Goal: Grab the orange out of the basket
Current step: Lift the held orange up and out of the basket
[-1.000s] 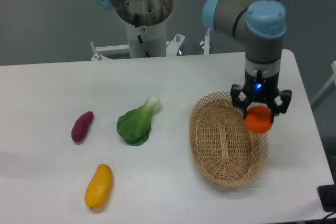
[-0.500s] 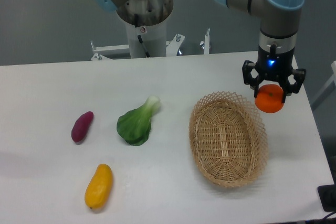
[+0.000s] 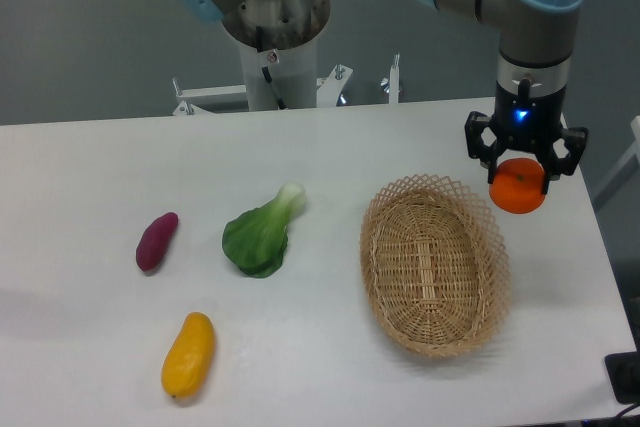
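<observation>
One glossy round orange (image 3: 518,190)

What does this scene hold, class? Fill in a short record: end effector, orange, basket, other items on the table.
end effector: shut on the orange, raised past the basket's far right rim
orange: held in the air, out of the basket
basket: on the table, nothing inside
other items: bok choy, purple sweet potato, yellow-orange mango, all left of the basket
table: white
</observation>
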